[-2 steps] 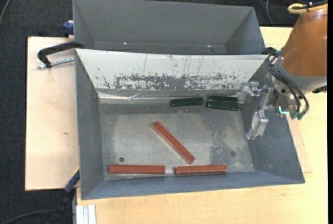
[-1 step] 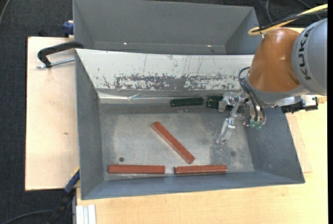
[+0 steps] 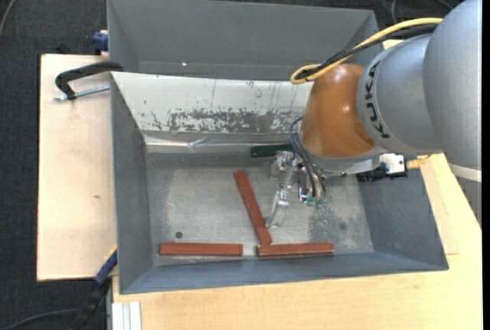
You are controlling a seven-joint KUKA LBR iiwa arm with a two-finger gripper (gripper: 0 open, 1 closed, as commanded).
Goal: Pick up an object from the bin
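My gripper (image 3: 280,202) hangs in the right half of the bin, just right of a red-brown stick (image 3: 252,207) that lies slanted across the floor's middle. One thin fingertip points down beside that stick's lower half, and I see nothing between the fingers. A second red-brown stick (image 3: 295,249) lies flat along the front wall below the gripper. A third one (image 3: 200,249) lies along the front wall to the left.
The arm's orange cover and cables hang over the bin's right rear part. A small dark speck (image 3: 179,236) sits on the floor at the front left. The left half of the floor is bare metal.
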